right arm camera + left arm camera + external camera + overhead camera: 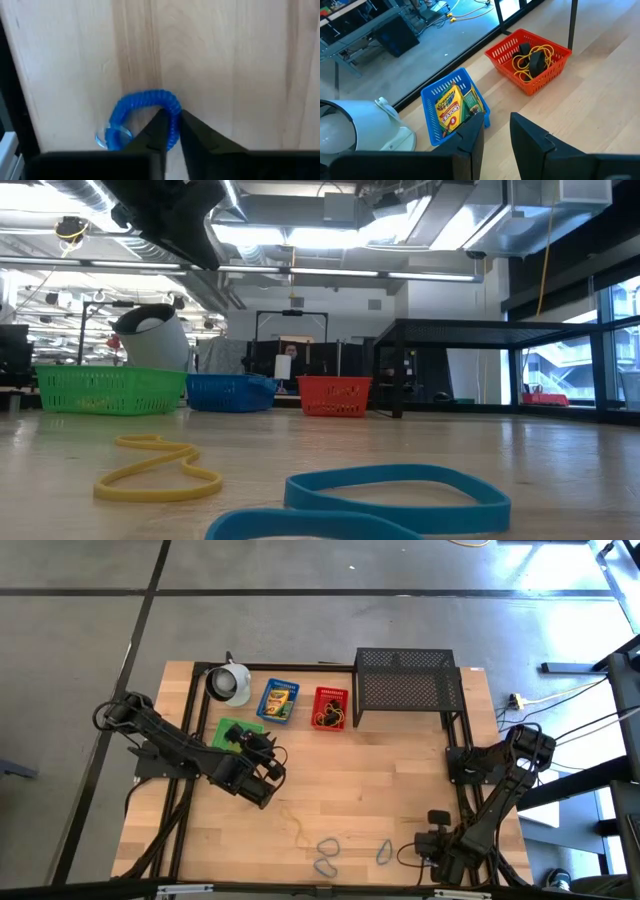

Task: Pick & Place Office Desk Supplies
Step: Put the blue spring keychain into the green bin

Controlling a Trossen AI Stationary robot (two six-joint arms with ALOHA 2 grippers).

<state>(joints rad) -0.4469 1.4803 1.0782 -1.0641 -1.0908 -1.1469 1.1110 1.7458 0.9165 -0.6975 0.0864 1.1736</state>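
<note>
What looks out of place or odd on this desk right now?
Loose bands lie on the bare table instead of in baskets: a yellow band, flat blue bands, and a blue coiled band that the right end effector is closing on. The white desk lamp stands with its head tilted.

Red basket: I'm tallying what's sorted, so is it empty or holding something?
Holding something. The red basket contains yellow bands and dark clips.
</note>
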